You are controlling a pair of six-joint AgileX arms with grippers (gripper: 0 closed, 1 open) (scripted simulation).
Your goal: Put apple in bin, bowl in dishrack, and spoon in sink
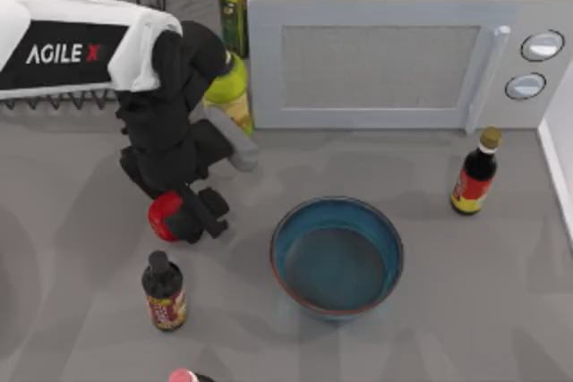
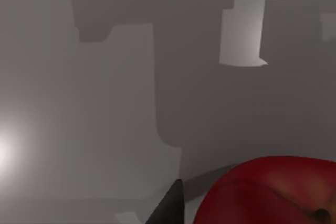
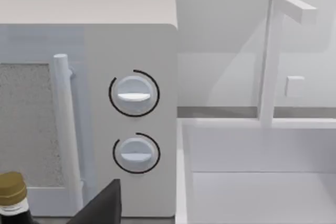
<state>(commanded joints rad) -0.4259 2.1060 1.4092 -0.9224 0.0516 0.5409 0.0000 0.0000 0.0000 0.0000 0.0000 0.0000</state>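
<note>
A glossy red apple [image 1: 163,214] is showing beside the teal-blue bowl [image 1: 337,257] with its reddish-brown rim; the grey table [image 1: 501,310] is lying under a white microwave [image 1: 394,42] and red-labelled dark bottles [image 1: 164,291]

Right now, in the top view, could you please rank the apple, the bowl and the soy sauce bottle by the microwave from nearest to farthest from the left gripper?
1. Apple, at the left gripper.
2. Bowl, mid-table, to its right.
3. Soy sauce bottle, far right, by the microwave.
</note>
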